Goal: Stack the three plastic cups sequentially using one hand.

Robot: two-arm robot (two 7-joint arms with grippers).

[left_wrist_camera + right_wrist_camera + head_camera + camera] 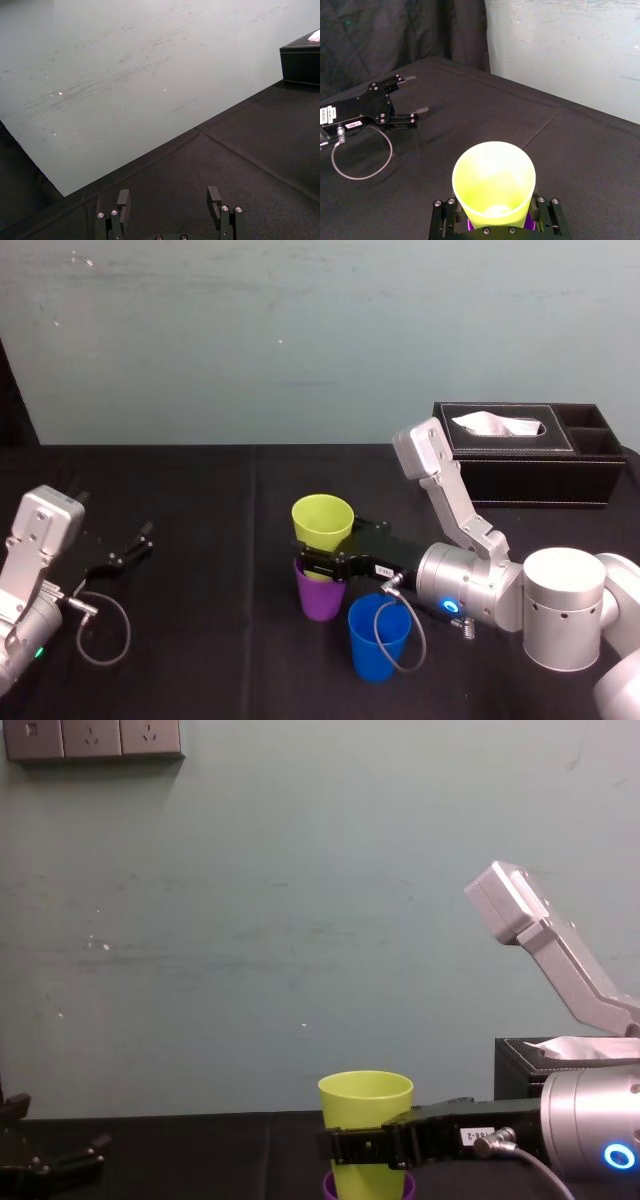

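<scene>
Yellow-green cup (322,520) stands upright, its base sunk into the mouth of the purple cup (320,600) at mid-bench (200,660); the right claw (322,563) is clamped on the yellow-green cup's lower wall; the blue cup (378,645) stands upright just beside the purple one, nearer the robot; the left claw (169,192) waits at the left, fingers spread.
</scene>
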